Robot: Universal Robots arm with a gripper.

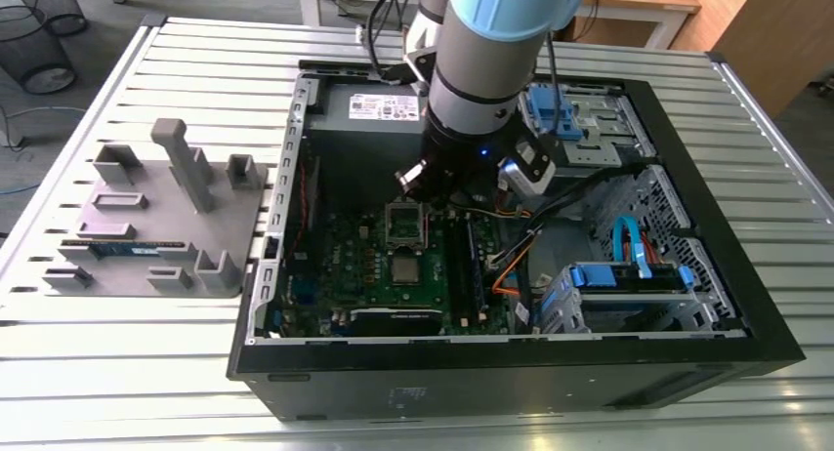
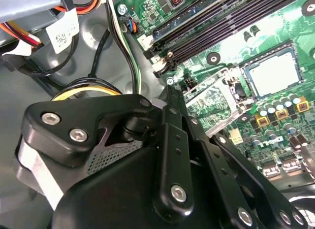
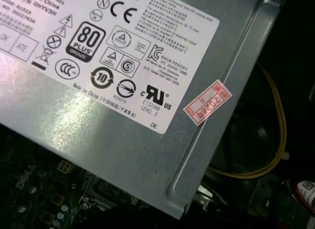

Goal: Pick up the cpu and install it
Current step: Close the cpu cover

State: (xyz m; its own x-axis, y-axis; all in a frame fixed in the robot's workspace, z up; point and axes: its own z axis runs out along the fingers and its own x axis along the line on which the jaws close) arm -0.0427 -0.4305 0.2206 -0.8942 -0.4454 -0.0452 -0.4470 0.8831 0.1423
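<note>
The cpu (image 1: 408, 268), a small square chip with a silver-grey top, lies flat in its socket on the green motherboard (image 1: 346, 266) inside the open computer case (image 1: 521, 373). The second wrist view shows the cpu (image 2: 272, 71) in the socket with the metal retention frame (image 2: 216, 93) flipped up beside it. My black gripper (image 1: 450, 183) hangs inside the case, just above the raised frame (image 1: 406, 222) and a little beyond the cpu. In the second wrist view the gripper (image 2: 171, 98) ends close to the frame's edge, with nothing seen in it.
The grey power supply (image 1: 378, 107) (image 3: 123, 91) sits at the case's far wall. Cable bundles (image 1: 521, 246) and a blue drive cage (image 1: 626, 275) fill the exterior view's right. Memory slots (image 2: 221, 27) run beside the socket. A grey fixture plate (image 1: 144, 226) holding a memory stick (image 1: 124, 246) lies outside the case.
</note>
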